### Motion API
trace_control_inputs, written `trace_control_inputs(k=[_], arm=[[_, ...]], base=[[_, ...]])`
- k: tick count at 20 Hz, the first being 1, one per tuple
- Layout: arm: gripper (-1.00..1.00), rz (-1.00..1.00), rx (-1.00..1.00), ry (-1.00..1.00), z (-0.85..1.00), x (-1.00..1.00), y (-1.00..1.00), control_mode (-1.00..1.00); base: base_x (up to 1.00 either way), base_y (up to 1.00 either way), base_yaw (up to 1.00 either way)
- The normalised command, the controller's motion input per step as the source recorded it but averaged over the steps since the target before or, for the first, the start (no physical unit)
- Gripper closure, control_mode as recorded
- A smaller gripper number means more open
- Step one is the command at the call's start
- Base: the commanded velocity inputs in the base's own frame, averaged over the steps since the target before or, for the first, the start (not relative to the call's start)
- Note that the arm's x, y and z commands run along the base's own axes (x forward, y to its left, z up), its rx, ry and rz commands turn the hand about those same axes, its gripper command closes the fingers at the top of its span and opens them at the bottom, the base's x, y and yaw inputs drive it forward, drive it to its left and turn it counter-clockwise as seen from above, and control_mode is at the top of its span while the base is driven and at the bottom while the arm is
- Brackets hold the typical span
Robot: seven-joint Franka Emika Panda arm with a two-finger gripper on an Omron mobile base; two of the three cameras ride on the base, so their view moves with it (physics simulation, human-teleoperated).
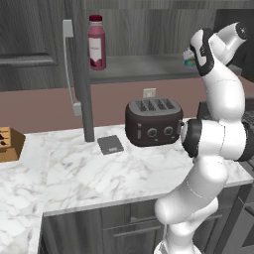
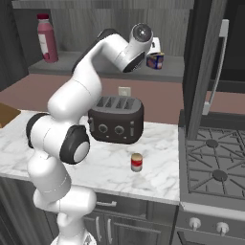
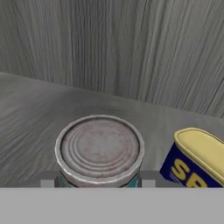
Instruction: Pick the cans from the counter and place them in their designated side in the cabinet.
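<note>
We see the teal can (image 3: 99, 151) on the cabinet shelf (image 3: 39, 109), between our gripper (image 3: 98, 183) fingers, w/ the blue tin (image 3: 199, 159) just beside it. Can't tell if the fingers clamp it or are loose. The red can (image 2: 137, 162) stands on the counter (image 2: 110, 167), in front of the toaster (image 2: 116, 119). A bottle (image 1: 96, 42) is at the shelf's far end.

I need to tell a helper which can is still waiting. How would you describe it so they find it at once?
On the white marble counter, look in front of the dark toaster, toward the stove. The small red can stands there alone, upright, with a white band and tan top.
</note>
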Motion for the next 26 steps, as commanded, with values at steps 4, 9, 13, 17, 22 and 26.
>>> trace_control_inputs(k=[4,9,13,17,22,26], arm=[[1.0,0.0,0.0,0.0,-0.14,0.13,-0.04,-1.0],[1.0,0.0,0.0,0.01,-0.21,0.08,0.0,-1.0],[1.0,0.0,0.0,0.0,-0.24,0.0,0.0,-1.0],[1.0,0.0,0.0,0.0,-0.28,0.0,0.0,-1.0],[1.0,0.0,0.0,0.0,-0.29,-0.02,0.02,-1.0],[-1.0,0.0,0.0,0.0,-0.23,-0.09,0.03,-1.0]], base=[[0.0,0.0,0.0],[0.0,0.0,0.0],[0.0,0.0,0.0],[0.0,0.0,0.0],[0.0,0.0,0.0],[0.0,0.0,0.0]])
